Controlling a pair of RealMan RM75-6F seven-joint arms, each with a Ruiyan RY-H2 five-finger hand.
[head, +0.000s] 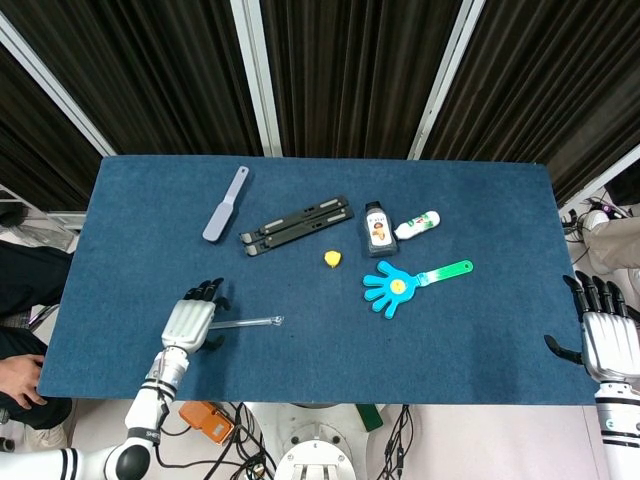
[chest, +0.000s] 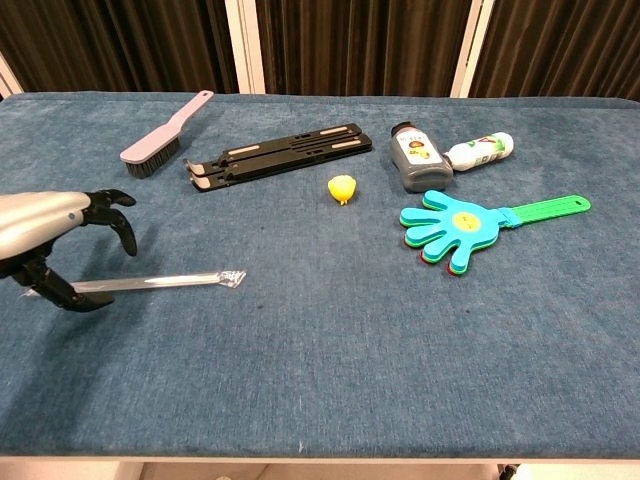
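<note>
One brush (head: 224, 205); one black folding stand (head: 296, 225); two bottles (head: 377, 229) (head: 417, 224); one yellow piece (head: 332, 259); one hand-shaped clapper (head: 409, 283); one wrapped straw (head: 243, 323).

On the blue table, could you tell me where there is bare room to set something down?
The table's near strip, right of the clear wrapped straw and below the hand clapper, is bare. The far left corner beyond the brush is free too. The middle is crowded: black stand, yellow piece, two bottles.

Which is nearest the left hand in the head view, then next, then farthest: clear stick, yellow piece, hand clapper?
1. Clear stick: right beside the left hand, under its fingers.
2. Yellow piece: mid-table, up and to the right.
3. Hand clapper: farther right, past the yellow piece.
</note>
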